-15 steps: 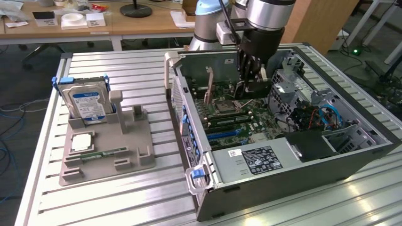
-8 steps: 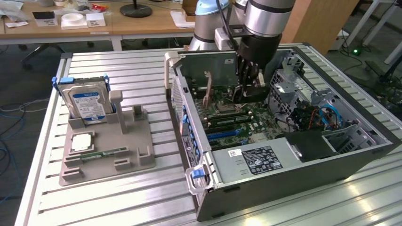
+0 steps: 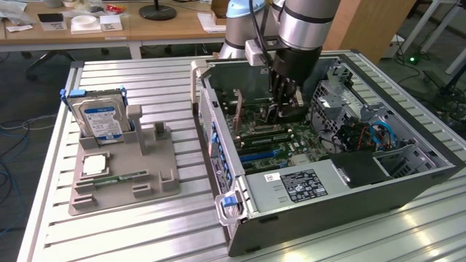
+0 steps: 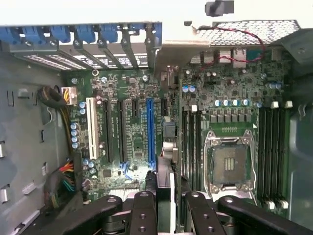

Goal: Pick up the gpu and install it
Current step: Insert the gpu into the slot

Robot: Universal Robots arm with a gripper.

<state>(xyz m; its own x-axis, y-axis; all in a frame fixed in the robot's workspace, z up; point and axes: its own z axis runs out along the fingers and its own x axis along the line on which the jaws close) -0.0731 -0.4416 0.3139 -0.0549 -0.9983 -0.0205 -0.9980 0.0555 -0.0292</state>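
Gripper: in the exterior view the gripper is sunk inside the open computer case, in the upper middle of the frame; in the wrist view the gripper has its dark fingers drawn partway in, one on each side of a thin card.
Grasp: closed on the gpu, which is held on edge between the pads.
Gpu position: above the motherboard, just beside the long blue slot and running parallel to it. Whether its edge touches a slot I cannot tell.
Wrist view adds: the empty CPU socket and the row of blue latches along the case's rear wall.
Exterior view adds: the grey holder on the slatted table at the exterior view's left, well apart from the case.
Holder contents: a hard drive standing upright at its far end, and a memory stick standing on its long edge nearer the camera.
Case front: the power supply, with a black label, sits low in the exterior view.
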